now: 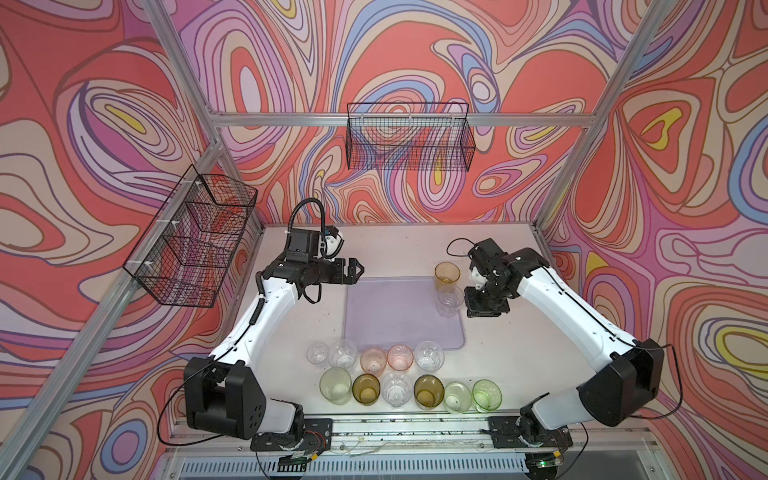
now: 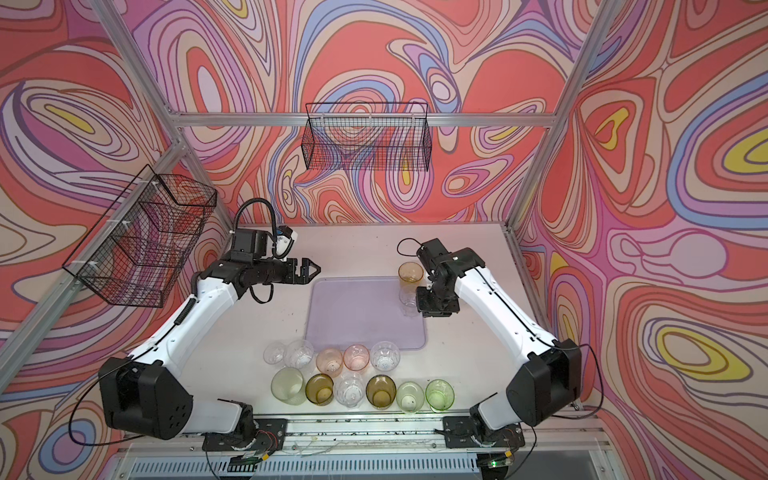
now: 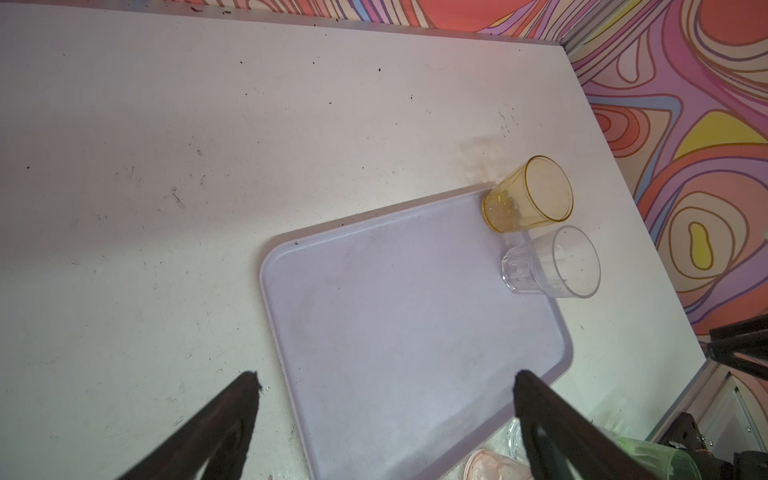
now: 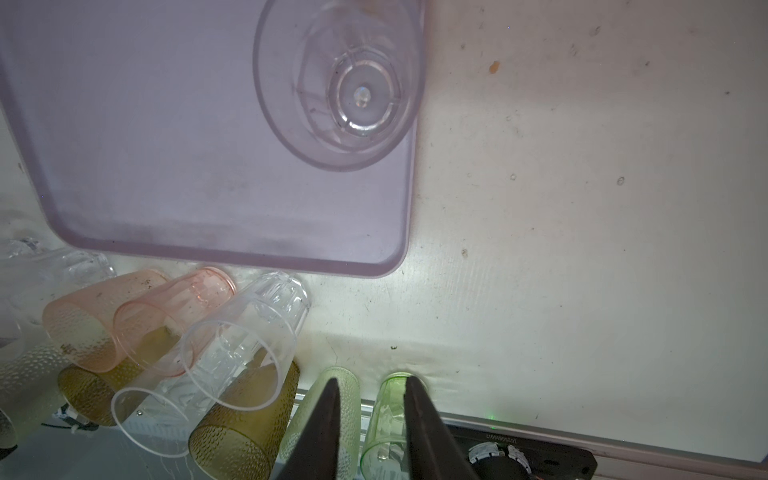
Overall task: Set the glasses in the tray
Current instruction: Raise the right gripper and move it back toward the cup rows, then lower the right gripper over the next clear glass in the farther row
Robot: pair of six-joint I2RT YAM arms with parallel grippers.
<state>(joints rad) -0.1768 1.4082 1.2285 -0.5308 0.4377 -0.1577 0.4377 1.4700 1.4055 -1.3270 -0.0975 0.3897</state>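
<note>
right gripper (image 4: 370,384) barely parted, empty; left gripper (image 3: 386,378) wide, empty. clear glass (image 4: 353,83) and amber glass (image 3: 528,195) stand along tray (image 3: 374,311) edge; other glasses (image 1: 400,356) beside tray. likely light, slick, rigid: pinch one wall at rim.

A long black wire mesh basket (image 1: 409,137) hung from the silver aluminium crossbar (image 1: 291,119) at the upper middle of both top views. A second black wire basket (image 1: 195,241), split by dividers into compartments, was fixed to the slanting bar at the left. The walls behind them wore swirling wallpaper (image 1: 415,50) in red, pink, lilac, blue and yellow. The white tabletop (image 1: 399,249) was flecked with dark specks and scuffs. Along the bottom edge ran a metal rail (image 1: 407,428) and, below it, a white slotted strip (image 1: 374,467).
</note>
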